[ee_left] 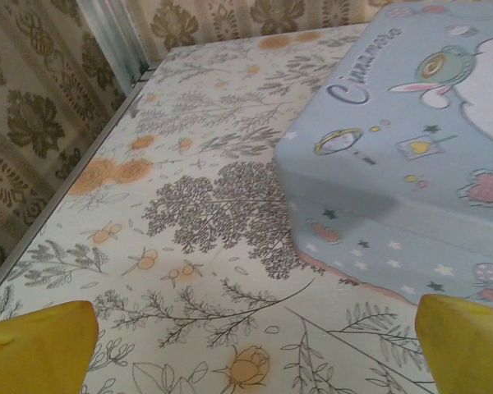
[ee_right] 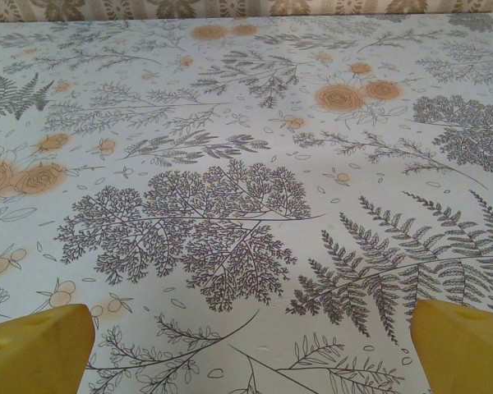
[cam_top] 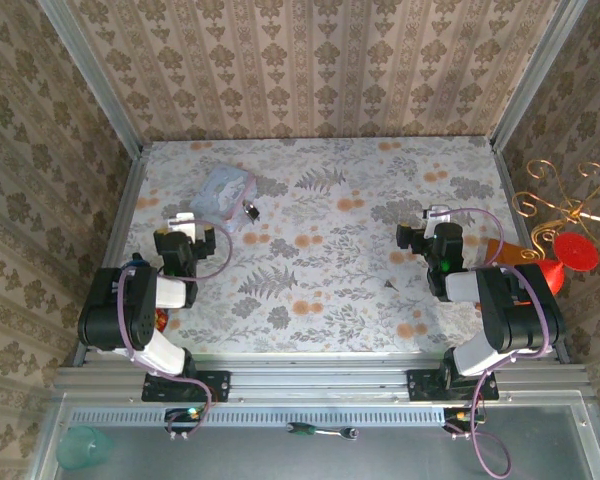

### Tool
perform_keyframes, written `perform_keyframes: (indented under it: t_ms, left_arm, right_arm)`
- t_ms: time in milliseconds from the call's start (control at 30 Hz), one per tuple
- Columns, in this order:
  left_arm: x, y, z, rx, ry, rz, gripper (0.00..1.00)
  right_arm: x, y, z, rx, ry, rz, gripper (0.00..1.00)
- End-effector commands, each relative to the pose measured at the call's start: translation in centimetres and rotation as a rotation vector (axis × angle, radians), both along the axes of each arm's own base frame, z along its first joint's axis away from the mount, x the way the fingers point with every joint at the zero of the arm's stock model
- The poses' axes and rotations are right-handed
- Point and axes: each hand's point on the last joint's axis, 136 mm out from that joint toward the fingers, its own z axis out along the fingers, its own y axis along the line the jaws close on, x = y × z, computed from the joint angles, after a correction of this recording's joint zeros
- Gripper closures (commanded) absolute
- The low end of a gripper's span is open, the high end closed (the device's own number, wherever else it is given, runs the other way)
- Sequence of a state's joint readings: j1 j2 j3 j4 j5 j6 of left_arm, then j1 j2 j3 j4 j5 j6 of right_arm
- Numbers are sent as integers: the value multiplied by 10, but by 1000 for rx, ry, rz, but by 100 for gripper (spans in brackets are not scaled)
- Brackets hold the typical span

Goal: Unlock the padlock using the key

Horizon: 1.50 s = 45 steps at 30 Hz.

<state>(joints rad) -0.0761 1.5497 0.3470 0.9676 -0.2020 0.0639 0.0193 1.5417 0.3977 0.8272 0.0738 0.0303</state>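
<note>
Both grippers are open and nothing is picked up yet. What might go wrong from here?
1. The padlock sits close beside the tin, which the open left gripper faces; reaching in may shove the tin or knock the padlock away.
2. A dark speck near the right gripper may be the key; on this busy floral cloth it is hard to tell, so a grasp could miss.
</note>
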Motion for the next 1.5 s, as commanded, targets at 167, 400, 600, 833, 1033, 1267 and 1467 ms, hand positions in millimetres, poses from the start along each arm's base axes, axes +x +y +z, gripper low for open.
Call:
perform_keyframes:
  t_ms: [167, 400, 600, 833, 1033, 1267, 1467]
  left_arm:
    - [-14, -23, 64, 35, -50, -70, 0]
    - [-36, -37, 124, -79, -113, -109, 0]
    - [-64, -37, 156, -300, -107, -74, 0]
    - [-91, -14, 196, -414, 68, 30, 0]
    - [-101, -31, 210, -436, 82, -94, 0]
    - [-109, -50, 172, -430, 61, -231, 0]
    - [-100, -53, 143, -429, 258, -194, 0]
  right_arm:
    - [5, -2, 14, -2, -45, -12, 0]
    - [4, 2, 17, -5, -58, 12, 0]
    - [-2, 1, 49, -1, -53, -1, 0]
    - [-22, 19, 150, 149, -147, 55, 0]
    - [-54, -37, 150, 505, 2, -419, 0]
    - [-60, 41, 168, 403, 196, -71, 0]
    - [-88, 91, 143, 207, 376, -20, 3]
